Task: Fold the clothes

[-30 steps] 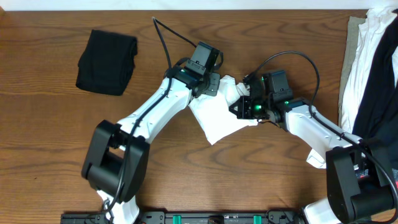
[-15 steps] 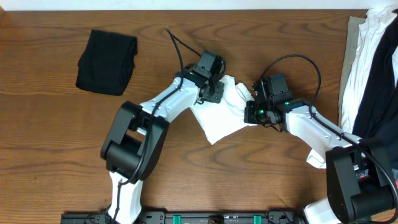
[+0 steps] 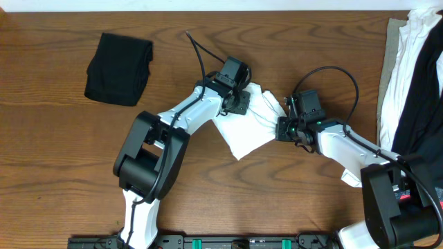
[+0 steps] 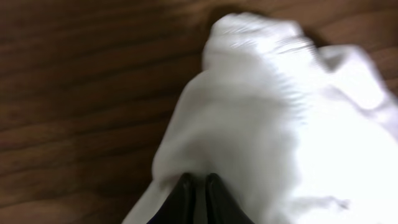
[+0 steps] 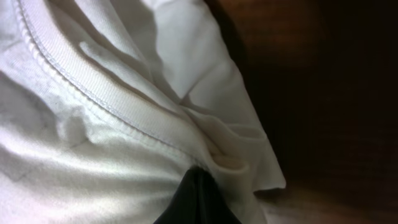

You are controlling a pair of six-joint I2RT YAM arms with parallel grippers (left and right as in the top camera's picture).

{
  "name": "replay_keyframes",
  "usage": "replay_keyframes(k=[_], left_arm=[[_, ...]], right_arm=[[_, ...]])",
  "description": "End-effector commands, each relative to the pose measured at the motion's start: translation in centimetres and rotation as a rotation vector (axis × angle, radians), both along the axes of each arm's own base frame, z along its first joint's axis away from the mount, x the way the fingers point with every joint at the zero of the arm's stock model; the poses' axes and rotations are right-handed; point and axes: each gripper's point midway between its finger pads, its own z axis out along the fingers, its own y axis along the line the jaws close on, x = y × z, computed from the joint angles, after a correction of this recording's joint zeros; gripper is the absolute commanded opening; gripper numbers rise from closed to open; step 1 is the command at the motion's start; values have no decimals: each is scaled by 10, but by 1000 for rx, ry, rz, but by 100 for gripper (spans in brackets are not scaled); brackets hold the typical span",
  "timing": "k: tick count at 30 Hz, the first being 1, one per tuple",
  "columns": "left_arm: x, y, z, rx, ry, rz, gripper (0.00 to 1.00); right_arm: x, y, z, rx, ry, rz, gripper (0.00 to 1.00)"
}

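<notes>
A crumpled white T-shirt (image 3: pixel 246 131) lies mid-table between my two arms. No chest print shows. My left gripper (image 3: pixel 239 104) is at its top left edge; in the left wrist view its fingers (image 4: pixel 198 183) are pinched together on the white fabric (image 4: pixel 261 118). My right gripper (image 3: pixel 282 128) is at the shirt's right edge; in the right wrist view its fingers (image 5: pixel 198 180) are shut on a fold just below the ribbed collar (image 5: pixel 112 102). A folded black garment (image 3: pixel 119 68) lies at the far left.
A pile of white and black clothes (image 3: pixel 414 76) hangs along the right edge of the table. Bare wood (image 3: pixel 69 159) lies in front and to the left. Cables loop above both wrists.
The left gripper moved slightly right onto the shirt's top edge. The right gripper slid right and down with the shirt's right edge, so the cloth is spread a little wider.
</notes>
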Motion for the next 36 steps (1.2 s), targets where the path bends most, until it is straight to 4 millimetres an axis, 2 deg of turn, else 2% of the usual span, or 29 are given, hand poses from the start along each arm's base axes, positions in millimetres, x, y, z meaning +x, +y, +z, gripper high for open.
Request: replay_keyframes(k=[1,6,10,13,22,25,28,32,36], left_arm=[[11,-10,61,-67,-116,-4,11],[6,-6,94,-87,-152,-3,11],[6,4,112,-60,-193,25,11],[5,14,114,-20,-197,48,11],[-18,34,94,73,-82,55,11],[-27,41,88,95,-34,66,12],[-39,46,82,107,28,82,11],[-44,49,74,120,49,82,12],[-40,50,54,141,54,87,11]], right_arm=[[0,-13,-10,-57,-8,-21,1],[16,-18,-3,-60,-80,1,1],[32,-18,5,-55,-154,15,1],[47,-16,16,-46,-231,21,1],[83,-7,52,10,-424,24,1],[79,11,71,118,-398,94,1],[65,19,81,179,-324,132,1],[45,16,71,170,-218,123,1],[22,12,55,156,-103,118,1]])
